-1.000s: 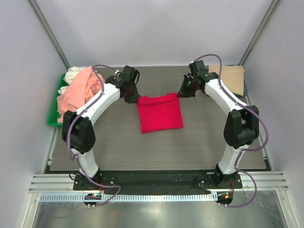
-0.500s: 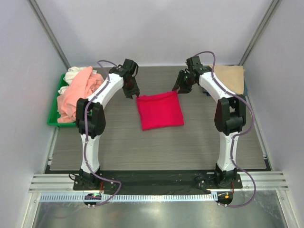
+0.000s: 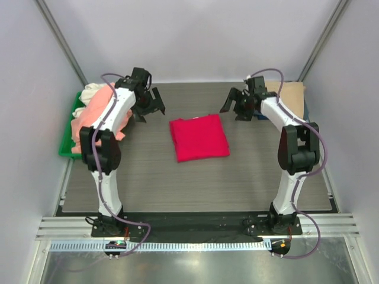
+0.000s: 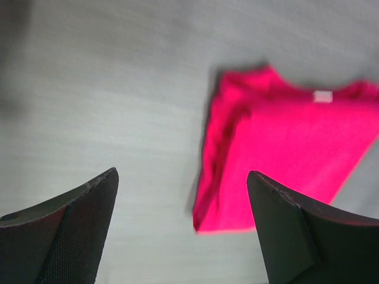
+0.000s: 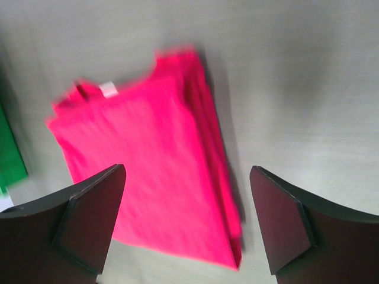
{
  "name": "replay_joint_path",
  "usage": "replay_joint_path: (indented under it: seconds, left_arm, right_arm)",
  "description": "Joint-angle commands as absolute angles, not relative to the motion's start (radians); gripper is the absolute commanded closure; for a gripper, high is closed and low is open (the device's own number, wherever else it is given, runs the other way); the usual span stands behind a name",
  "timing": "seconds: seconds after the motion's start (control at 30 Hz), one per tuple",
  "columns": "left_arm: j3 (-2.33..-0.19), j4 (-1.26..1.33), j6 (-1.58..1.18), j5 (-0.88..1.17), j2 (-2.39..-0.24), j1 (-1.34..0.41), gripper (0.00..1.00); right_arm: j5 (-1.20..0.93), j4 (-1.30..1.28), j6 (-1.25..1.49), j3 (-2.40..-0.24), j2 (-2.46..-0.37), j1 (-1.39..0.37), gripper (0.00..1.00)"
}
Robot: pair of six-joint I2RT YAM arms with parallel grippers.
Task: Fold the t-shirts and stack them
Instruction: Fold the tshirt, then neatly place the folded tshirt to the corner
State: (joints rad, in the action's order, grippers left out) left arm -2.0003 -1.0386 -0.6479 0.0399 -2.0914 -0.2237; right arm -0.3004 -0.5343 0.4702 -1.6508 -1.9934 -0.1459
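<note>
A crimson-red t-shirt (image 3: pixel 199 137) lies folded into a rectangle on the middle of the table, with nothing holding it. My left gripper (image 3: pixel 151 108) hangs open above the table, off the shirt's far left corner. My right gripper (image 3: pixel 235 109) hangs open off its far right corner. The left wrist view shows the red t-shirt (image 4: pixel 284 148) below and to the right of the open left gripper (image 4: pixel 182 174). In the right wrist view the red t-shirt (image 5: pixel 148 160) lies under the open right gripper (image 5: pixel 188 170). Salmon-pink and white t-shirts (image 3: pixel 98 112) are heaped at the left.
The heap sits in a green tray (image 3: pixel 66 145) at the table's left edge, partly under my left arm. A folded tan t-shirt (image 3: pixel 290 94) lies at the back right corner, with a navy edge (image 3: pixel 306 110) showing beside it. A grey wall stands behind the table.
Both grippers were shut at the red t-shirt's far corners. They have opened, let the shirt go and drawn back and outward; the shirt stays folded in place.
</note>
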Motion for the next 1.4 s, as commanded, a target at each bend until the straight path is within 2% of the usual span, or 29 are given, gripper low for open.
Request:
replay_joint_path:
  seconds: [0.0,0.13,0.3,0.47,0.53,0.77,0.97,1.1,1.37]
  left_arm:
    - [-1.791,-0.879,-0.621,0.120,-1.931,-0.270,0.11]
    - [-1.665,-0.884,-0.601,0.100,-1.875,-0.340,0.13]
    - [-1.528,-0.847,-0.629,0.104,-1.766,-0.356,0.15]
    - [-1.456,-0.865,-0.624,0.072,-1.683,-0.357,0.15]
    - [-1.445,-0.882,-0.618,0.058,-1.648,-0.357,0.15]
    - [-1.385,-0.977,-0.571,0.025,-1.499,-0.356,0.15]
    - [-1.252,-0.999,-0.512,-0.069,-1.304,-0.357,0.15]
    - [-1.161,-0.983,-0.479,-0.116,-1.217,-0.356,0.15]
    - [-1.055,-0.943,-0.459,-0.169,-1.128,-0.356,0.14]
  right_arm:
    - [-0.368,-0.367,0.466,-1.406,-1.875,-0.170,0.09]
    - [-0.310,-0.309,0.489,-1.228,-1.797,-0.204,0.13]
    - [-0.276,-0.226,0.561,-1.024,-1.704,-0.308,0.14]
    - [-0.285,-0.170,0.663,-0.951,-1.619,-0.506,0.14]
    - [-0.278,-0.169,0.673,-0.950,-1.594,-0.531,0.13]
    - [-0.160,-0.377,0.562,-0.988,-1.505,-0.440,0.06]
    - [-0.279,-0.330,0.490,-0.965,-1.480,-0.256,0.01]
    - [-0.383,-0.217,0.488,-0.997,-1.578,-0.222,0.00]
    - [-0.459,-0.029,0.577,-1.103,-1.889,-0.164,0.03]
